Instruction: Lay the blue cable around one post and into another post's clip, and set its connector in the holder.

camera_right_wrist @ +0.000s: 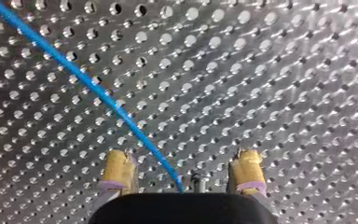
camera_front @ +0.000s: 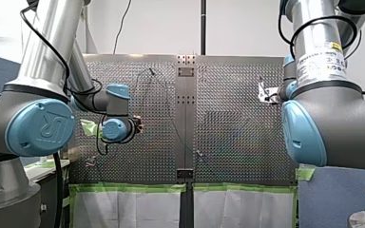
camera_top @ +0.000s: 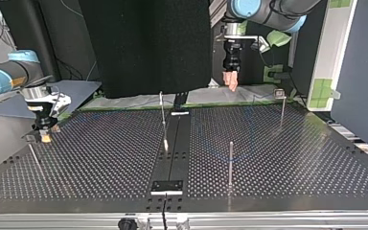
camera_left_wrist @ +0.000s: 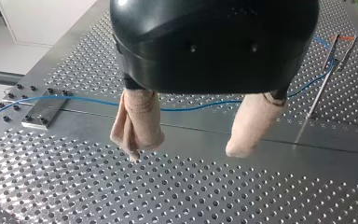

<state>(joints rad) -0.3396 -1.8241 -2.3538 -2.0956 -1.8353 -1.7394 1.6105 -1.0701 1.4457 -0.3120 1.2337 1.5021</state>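
Hovering released above table (camera_left_wrist: 168, 196), left end effector (camera_left_wrist: 184, 150), right end effector (camera_right_wrist: 182, 167) spread astride blue cable (camera_right_wrist: 88, 84).

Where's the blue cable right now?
In the right wrist view the blue cable runs slantwise across the perforated table and passes between the open yellow pads of my right gripper, touching neither.

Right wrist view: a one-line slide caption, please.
My right gripper, yellow pads open, above the perforated table, the blue cable running between them.
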